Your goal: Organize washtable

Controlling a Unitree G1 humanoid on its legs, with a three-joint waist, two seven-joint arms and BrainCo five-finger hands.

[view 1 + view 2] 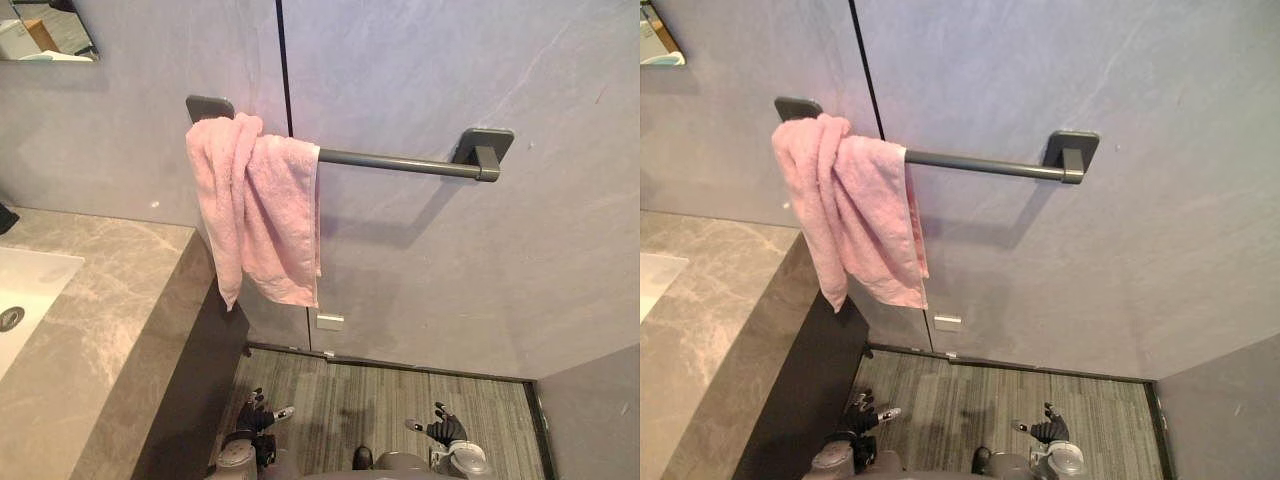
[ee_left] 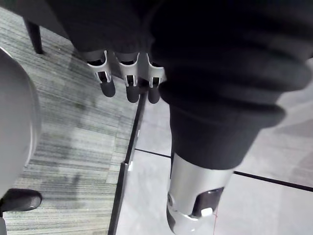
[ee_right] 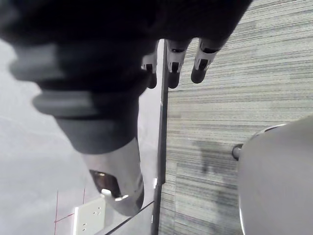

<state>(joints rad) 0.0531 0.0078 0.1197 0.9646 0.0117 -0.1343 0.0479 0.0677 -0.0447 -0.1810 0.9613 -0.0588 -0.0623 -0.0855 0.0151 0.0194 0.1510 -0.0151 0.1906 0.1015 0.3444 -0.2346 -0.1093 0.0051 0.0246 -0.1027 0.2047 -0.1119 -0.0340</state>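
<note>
A pink towel (image 1: 258,212) hangs bunched over the left end of a dark grey rail (image 1: 400,162) on the grey wall. The marble washtable (image 1: 100,320) runs along the left, with a white basin (image 1: 25,295) set in it. My left hand (image 1: 258,415) hangs low near the floor beside the washtable's dark side, fingers relaxed and holding nothing. My right hand (image 1: 440,428) hangs low on the right, also relaxed and holding nothing. In the wrist views the left hand's fingers (image 2: 128,81) and the right hand's fingers (image 3: 175,66) point at the floor.
A mirror corner (image 1: 45,35) shows at the upper left. A white wall socket (image 1: 329,322) sits below the towel. Grey striped floor (image 1: 380,400) lies between the washtable and a grey wall (image 1: 590,420) at the right.
</note>
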